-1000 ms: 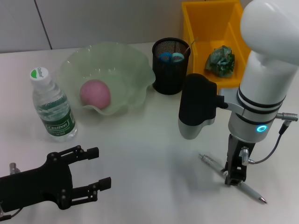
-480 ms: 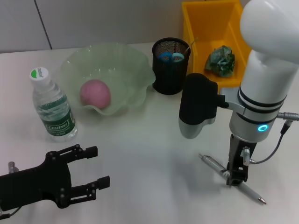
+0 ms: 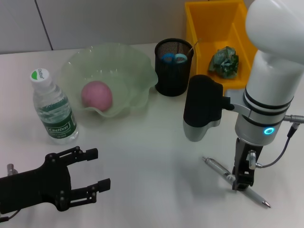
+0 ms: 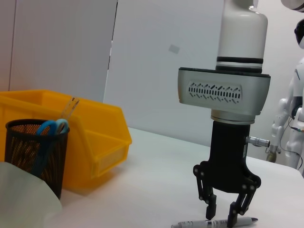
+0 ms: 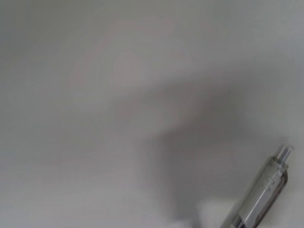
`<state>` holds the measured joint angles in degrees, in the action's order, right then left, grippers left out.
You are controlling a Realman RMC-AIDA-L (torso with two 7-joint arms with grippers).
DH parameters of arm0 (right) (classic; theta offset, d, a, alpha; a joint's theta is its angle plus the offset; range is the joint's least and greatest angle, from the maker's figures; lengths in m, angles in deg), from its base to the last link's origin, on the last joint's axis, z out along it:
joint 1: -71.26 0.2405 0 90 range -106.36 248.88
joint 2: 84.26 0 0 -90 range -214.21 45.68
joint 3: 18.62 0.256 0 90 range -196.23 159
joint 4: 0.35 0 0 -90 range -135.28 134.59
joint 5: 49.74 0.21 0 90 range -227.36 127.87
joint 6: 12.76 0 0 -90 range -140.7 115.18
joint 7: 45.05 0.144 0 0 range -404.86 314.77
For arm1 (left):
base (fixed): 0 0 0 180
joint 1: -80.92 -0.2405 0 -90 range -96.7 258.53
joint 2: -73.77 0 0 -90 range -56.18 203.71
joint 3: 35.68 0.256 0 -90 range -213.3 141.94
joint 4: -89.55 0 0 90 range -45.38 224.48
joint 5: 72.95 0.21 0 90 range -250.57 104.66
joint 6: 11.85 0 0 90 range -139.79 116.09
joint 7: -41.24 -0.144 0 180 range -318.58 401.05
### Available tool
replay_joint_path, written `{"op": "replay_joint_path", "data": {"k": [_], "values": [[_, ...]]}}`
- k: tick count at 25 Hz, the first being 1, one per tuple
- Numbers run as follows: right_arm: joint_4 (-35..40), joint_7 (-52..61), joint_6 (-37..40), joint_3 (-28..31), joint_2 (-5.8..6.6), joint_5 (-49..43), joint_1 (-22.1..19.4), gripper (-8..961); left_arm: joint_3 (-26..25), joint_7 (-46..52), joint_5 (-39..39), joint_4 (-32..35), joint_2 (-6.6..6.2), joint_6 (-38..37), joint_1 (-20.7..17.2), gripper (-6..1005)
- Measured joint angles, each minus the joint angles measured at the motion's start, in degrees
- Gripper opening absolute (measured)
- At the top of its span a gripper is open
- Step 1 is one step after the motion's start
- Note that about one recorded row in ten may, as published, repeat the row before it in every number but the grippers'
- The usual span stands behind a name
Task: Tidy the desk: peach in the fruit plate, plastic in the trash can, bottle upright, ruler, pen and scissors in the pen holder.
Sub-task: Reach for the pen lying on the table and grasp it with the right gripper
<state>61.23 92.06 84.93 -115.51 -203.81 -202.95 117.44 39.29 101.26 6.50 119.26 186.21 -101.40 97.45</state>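
Observation:
A silver pen [image 3: 218, 167] [image 4: 213, 223] [image 5: 262, 196] lies slanted on the white table at the front right. My right gripper [image 3: 241, 182] [image 4: 221, 219] points straight down onto it, open, one finger on each side of the barrel, tips at table level. The peach [image 3: 97, 95] rests in the pale green fruit plate [image 3: 133, 61]. The bottle [image 3: 53, 110] stands upright at the left. Blue-handled scissors [image 3: 173, 58] [image 4: 50, 127] and a clear ruler [image 4: 70, 105] stick out of the black mesh pen holder [image 3: 174, 76] [image 4: 33, 156]. Crumpled green plastic [image 3: 224, 61] lies in the yellow trash can [image 3: 199, 23]. My left gripper [image 3: 95, 169] hovers open at the front left.
The right arm's black wrist housing [image 3: 202, 109] hangs just in front of the pen holder. The yellow bin [image 4: 95, 137] stands just to the right of the holder. A wall rises beyond the table's far edge.
My right gripper has slid a little to the right along the pen. The left arm has barely drifted.

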Motion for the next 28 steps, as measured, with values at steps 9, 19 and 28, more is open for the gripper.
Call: {"op": "replay_joint_path", "data": {"k": [9,19,28], "values": [[-0.33,0.08,-0.27,-0.38,-0.06,0.0,-0.07,326,0.0,0.0,0.0,0.09,-0.11,0.0,-0.01,794],[-0.39,0.18,-0.43,-1.32,-0.07,0.02,-0.13,321,0.0,0.0,0.0,0.0,-0.12,-0.01,-0.01,794],[-0.31,0.62,-0.83,-1.94,-0.07,0.02,0.06,231,-0.19,0.0,0.0,0.0,-0.14,-0.01,-0.1,794]]}}
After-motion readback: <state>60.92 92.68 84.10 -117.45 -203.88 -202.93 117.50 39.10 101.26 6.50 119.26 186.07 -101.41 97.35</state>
